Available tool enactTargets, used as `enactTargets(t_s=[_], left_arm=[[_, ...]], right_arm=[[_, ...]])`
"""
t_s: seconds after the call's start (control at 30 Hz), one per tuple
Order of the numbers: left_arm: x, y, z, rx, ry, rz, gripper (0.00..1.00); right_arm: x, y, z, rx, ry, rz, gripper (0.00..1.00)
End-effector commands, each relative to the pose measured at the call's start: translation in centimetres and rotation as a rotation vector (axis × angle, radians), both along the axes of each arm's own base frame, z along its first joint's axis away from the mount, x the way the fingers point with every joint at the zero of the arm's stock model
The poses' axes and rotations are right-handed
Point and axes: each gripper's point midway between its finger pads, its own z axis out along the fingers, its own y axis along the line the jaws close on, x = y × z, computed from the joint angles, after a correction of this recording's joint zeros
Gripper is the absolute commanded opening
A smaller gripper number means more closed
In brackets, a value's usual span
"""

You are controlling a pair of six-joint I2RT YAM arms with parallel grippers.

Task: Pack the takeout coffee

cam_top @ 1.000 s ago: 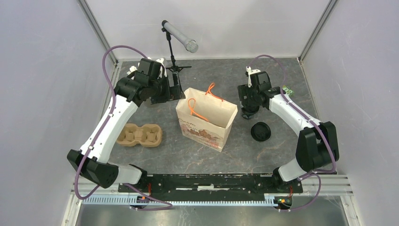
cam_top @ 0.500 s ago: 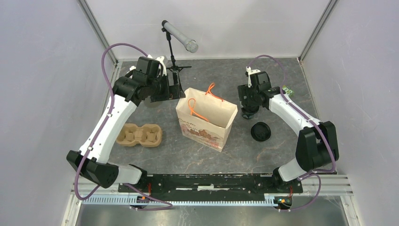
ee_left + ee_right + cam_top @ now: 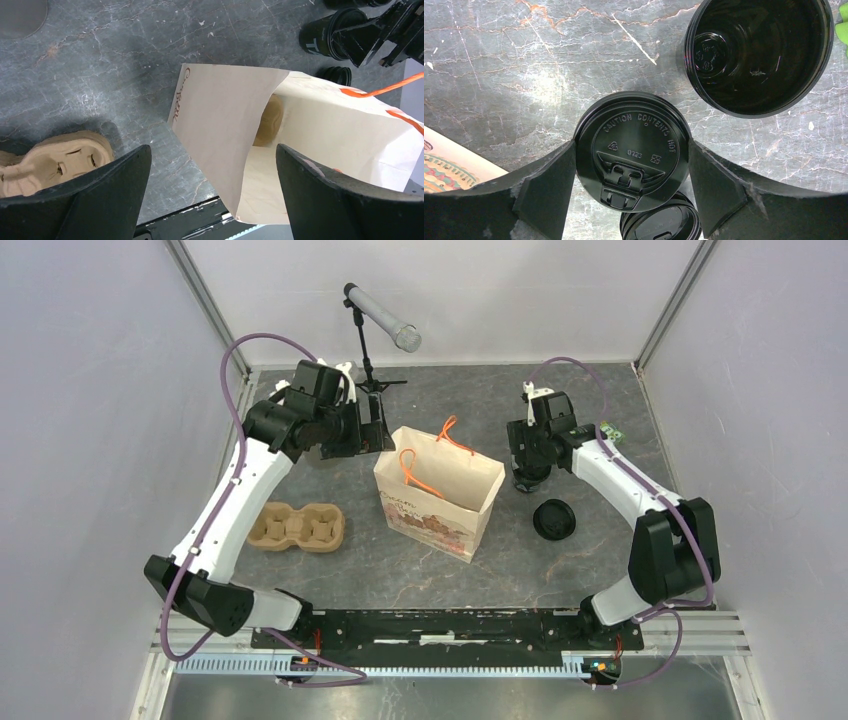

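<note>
Flanking one lidded cup point(image 3: 631, 150), fingers point(image 3: 544, 195) sit beside one open cup point(image 3: 756, 55), one lid point(image 3: 659, 225).

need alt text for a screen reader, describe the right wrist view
Seen from above, the right gripper straddles a lidded black cup on a grey table. An open empty cup sits upper right, a loose lid below.

A lab test cell: plain white panels point(image 3: 90, 390) box in a grey tabletop point(image 3: 560, 570), microphone point(image 3: 382, 318) on a stand point(image 3: 366, 362).

White arms point(image 3: 235, 502), black joints point(image 3: 672, 550) — purple cables point(image 3: 236, 390).
</note>
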Motion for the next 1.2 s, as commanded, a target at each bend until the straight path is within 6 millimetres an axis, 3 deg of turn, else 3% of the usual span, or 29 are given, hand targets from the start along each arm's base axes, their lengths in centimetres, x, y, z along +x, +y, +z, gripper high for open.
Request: enactTargets(t_s=[0.0,0.23,0.37,0.67,0.8,1.03,1.17], left_arm=[[0.1,-0.4,2.1,-0.015,-0.061,-0.068,1.00],[0.1,-0.9,3.0,-0.028,-0.083,-0.114,0.97],[0.4,-0.8,2.9,-0.011,-0.088,-0.122,0.95],[1.0,-1.3,2.5,-0.010,-0.093,-0.152,0.89],[1.0,-1.8,2.1,-0.025,-0.077,-0.168,0.82],[0.5,-3.0,1.9,-0.093,-0.045,-0.191,0.60],[0.1,-2.9,1.1,-0.088,-0.017,-0.187,0.48]], right_arm=[[-0.6,-0.1,1.3,0.004,0.001,0.006,0.79],[-0.4,-0.4,4.6,-0.013,-0.056,0.026,0.75],[-0.6,-0.6,8.0,-0.012,-0.099,0.029,0.73],[-2.2,0.1,21.2,0.068,-0.334,0.093,0.72],[-4.6,2.4,26.3,0.149,-0.446,0.195,0.71],[-9.9,8.5,30.6,0.380,-0.509,0.398,0.70],[-12.6,10.8,33.3,0.469,-0.563,0.468,0.69]])
